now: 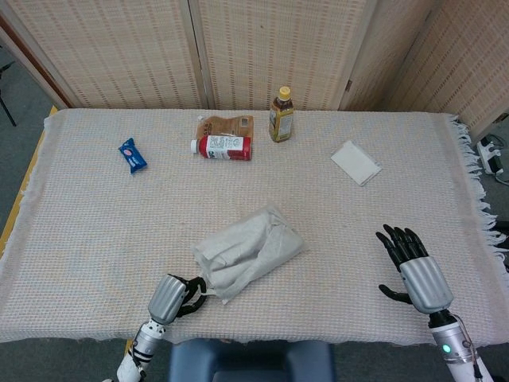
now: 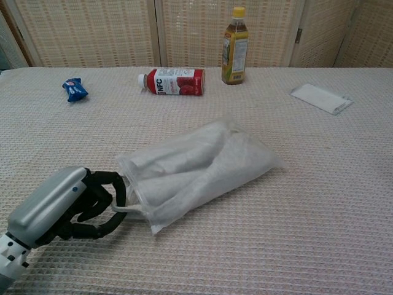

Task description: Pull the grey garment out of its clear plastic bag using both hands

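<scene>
Open cloth [image 1: 350, 239] between bag [image 1: 248, 253] and right hand [image 1: 415, 269]. Bottles [image 1: 225, 146], snack [image 1: 133, 155], packet [image 1: 355, 162] stand far back.

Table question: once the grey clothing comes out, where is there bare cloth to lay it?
Bare cloth lies between the bagged garment and the right hand, and between the blue snack packet and the left hand. The far edge is crowded: red bottle, tea bottle.
</scene>
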### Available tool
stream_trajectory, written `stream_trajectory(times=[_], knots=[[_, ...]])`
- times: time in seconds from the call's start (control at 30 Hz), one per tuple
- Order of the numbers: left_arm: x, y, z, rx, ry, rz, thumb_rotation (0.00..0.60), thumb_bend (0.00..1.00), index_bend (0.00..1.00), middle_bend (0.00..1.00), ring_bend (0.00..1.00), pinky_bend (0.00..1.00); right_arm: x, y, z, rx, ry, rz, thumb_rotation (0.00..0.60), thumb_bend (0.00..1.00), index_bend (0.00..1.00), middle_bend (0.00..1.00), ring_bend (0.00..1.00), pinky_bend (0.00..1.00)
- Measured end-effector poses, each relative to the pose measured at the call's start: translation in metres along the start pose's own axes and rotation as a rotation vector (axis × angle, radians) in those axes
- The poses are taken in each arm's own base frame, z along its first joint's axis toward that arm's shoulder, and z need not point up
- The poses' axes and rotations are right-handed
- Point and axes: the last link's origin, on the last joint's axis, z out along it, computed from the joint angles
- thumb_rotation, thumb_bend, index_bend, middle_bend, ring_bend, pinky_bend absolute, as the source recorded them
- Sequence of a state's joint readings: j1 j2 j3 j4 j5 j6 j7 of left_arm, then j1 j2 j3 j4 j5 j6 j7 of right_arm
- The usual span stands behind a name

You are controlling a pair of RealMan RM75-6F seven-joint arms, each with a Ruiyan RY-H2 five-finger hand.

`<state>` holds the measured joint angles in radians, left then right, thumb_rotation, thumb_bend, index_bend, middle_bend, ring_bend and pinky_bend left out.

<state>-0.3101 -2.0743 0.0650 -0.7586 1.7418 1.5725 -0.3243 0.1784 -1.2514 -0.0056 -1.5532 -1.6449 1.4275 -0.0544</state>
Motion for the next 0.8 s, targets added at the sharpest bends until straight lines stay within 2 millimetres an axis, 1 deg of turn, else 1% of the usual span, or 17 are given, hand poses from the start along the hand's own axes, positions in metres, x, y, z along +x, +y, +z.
stream_trajectory(times=[0.07,0.17,0.2,0.3,0.43,0.6,0.67,0.8], knots=[[0.002,0.001,-0.001,-0.003,0.005,-0.004,0.6,0.58,0.75,1.0,1.0,1.0,-0.009,-0.004,0.007,0.017,-0.015,0.002,0.6,0.11,0.09,0.0,0.0,0.0],[0.005,0.002,-0.002,-0.004,0.005,-0.006,0.6,0.57,0.75,1.0,1.0,1.0,-0.022,-0.011,0.022,0.037,-0.023,0.01,0.6,0.13,0.25,0.0,0.0,0.0],[0.005,0.002,-0.003,-0.004,0.002,-0.005,0.6,0.57,0.75,1.0,1.0,1.0,-0.026,-0.013,0.027,0.041,-0.021,0.014,0.6,0.14,0.32,0.0,0.0,0.0],[0.003,0.004,-0.003,-0.002,-0.011,-0.005,0.6,0.57,0.75,1.0,1.0,1.0,-0.041,-0.022,0.044,0.045,-0.008,0.037,0.6,0.14,0.45,0.0,0.0,0.0],[0.002,0.005,-0.003,-0.003,-0.019,-0.007,0.6,0.58,0.75,1.0,1.0,1.0,-0.066,-0.032,0.063,0.033,0.001,0.08,0.6,0.15,0.51,0.03,0.0,0.0],[0.003,0.003,-0.001,0.003,-0.013,-0.001,0.6,0.58,0.75,1.0,1.0,1.0,-0.099,-0.044,0.083,0.024,0.006,0.129,0.6,0.15,0.52,0.03,0.0,0.0],[0.005,0.002,0.0,0.006,-0.01,-0.002,0.6,0.58,0.75,1.0,1.0,1.0,-0.108,-0.05,0.091,0.026,0.02,0.147,0.6,0.15,0.52,0.03,0.0,0.0],[0.007,-0.001,0.002,0.008,-0.005,-0.004,0.6,0.58,0.75,1.0,1.0,1.0,-0.117,-0.058,0.101,0.041,0.072,0.155,0.6,0.15,0.52,0.04,0.0,0.0]])
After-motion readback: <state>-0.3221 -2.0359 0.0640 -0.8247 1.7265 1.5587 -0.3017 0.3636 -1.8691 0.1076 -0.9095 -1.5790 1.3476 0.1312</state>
